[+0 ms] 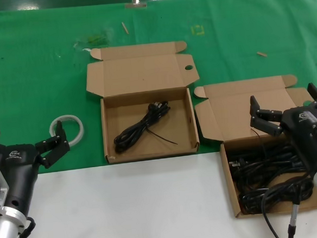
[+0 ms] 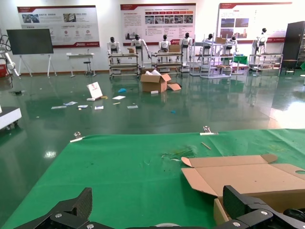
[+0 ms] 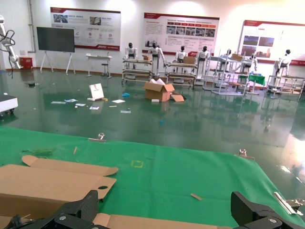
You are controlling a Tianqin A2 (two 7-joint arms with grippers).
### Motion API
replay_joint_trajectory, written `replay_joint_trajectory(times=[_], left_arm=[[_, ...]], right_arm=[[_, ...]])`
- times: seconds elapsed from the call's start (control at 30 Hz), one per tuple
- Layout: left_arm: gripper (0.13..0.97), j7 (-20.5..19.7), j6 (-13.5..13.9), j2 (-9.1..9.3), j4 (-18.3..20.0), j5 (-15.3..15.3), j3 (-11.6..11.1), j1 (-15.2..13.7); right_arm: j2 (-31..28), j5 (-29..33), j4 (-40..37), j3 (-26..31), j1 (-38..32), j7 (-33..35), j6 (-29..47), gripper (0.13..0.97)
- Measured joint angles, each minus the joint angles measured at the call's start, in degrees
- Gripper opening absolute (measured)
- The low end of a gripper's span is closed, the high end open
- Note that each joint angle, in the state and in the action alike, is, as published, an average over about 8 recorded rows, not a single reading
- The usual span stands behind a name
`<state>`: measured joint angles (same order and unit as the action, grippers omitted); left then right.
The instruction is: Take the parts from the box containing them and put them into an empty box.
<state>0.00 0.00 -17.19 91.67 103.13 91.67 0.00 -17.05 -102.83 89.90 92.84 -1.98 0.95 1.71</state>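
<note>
My right gripper (image 1: 284, 108) hangs wide open and empty over the full box (image 1: 233, 196), just above its heap of cords (image 1: 271, 174). Left of that box, the other box (image 1: 188, 122) holds one cord (image 1: 141, 127). My left gripper (image 1: 25, 145), open and empty, waits far left, beside a ring (image 1: 79, 130).

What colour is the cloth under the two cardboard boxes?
Green; the cloth shows best in the head view, under the far box fully and the near box partly.

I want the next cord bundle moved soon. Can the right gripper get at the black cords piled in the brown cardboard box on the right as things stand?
Probably yes. The right gripper hangs open above the open brown cardboard box, whose flap lid is folded back, and nothing covers the black cords.
</note>
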Motion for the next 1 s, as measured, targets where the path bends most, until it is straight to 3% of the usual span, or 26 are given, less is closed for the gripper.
replay_joint_trajectory(times=[1.0], left_arm=[[0.966, 0.0, 0.0, 0.00, 0.0, 0.0, 0.0, 0.0]], right_arm=[[0.0, 0.0, 0.0, 0.0, 0.0, 0.0, 0.0, 0.966]])
